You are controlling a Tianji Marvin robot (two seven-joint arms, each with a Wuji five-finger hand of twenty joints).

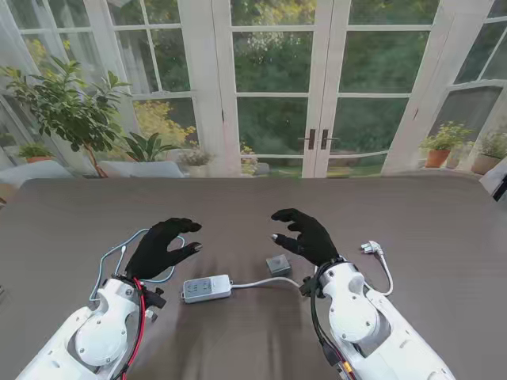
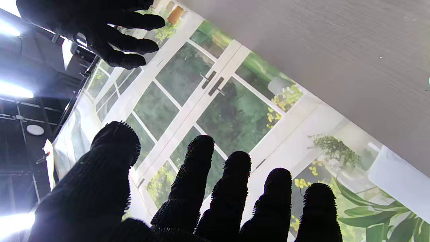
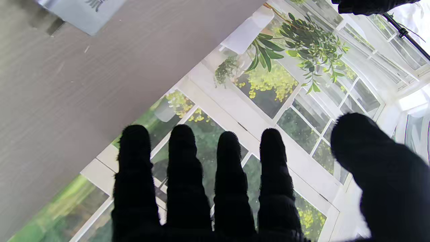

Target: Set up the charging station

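Power strip lies flat on the table between my two forearms, nearer to me than both hands, its white cord running right to a plug lying loose beside my right arm. A small grey adapter sits just beside my right hand, on its left, not touching the strip. A pale blue cable loops under my left hand.

Both hands hang over the table with fingers spread, holding nothing. I judge nothing is connected yet, so the task is at its start. The next move likely calls for lowering my right hand onto the adapter, pinching it by its sides and turning its pins toward a socket on the strip, while my left steadies the strip or takes up the cable end.

Much is hard to tell: the strip's sockets are too small to read, the adapter's pins are unseen, and one of the cable's ends is hidden beneath my left hand and arm. Both wrist views mostly show windows and bare table.
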